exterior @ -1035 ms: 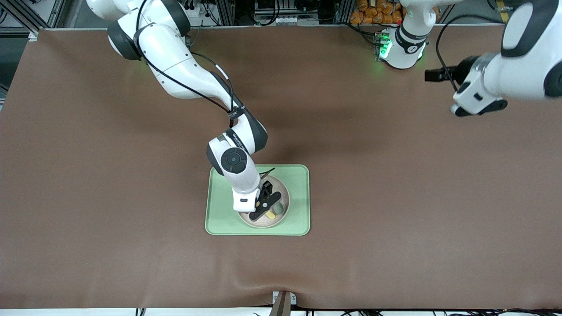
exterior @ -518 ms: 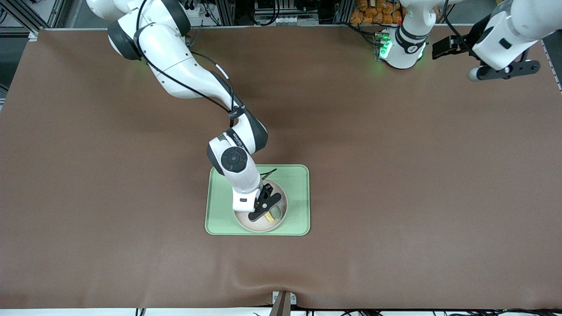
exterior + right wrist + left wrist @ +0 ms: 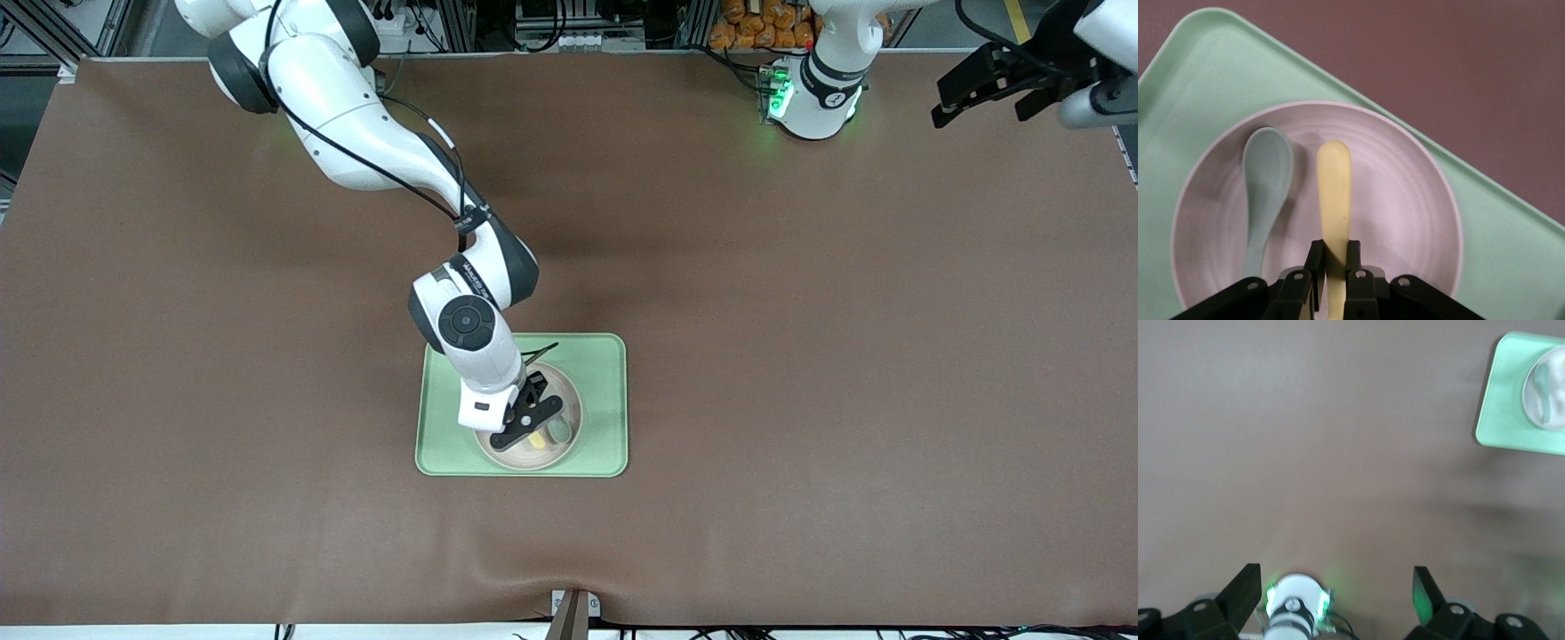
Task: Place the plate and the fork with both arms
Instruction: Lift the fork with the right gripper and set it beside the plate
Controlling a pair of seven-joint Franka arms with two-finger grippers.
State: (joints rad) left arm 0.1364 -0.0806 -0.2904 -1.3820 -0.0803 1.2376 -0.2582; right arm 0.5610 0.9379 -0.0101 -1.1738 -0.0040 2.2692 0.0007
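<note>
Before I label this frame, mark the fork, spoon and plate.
fork [image 3: 1334,193]: right wrist view, mid-handle.
spoon [image 3: 1268,160]: right wrist view, its bowl.
plate [image 3: 1405,207]: right wrist view, bare inner surface.

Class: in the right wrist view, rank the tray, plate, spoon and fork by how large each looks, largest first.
1. Tray, running out of view.
2. Plate.
3. Spoon and fork: they look alike in length, and the right gripper, shut on the fork, hides its end, so no ranking.
</note>
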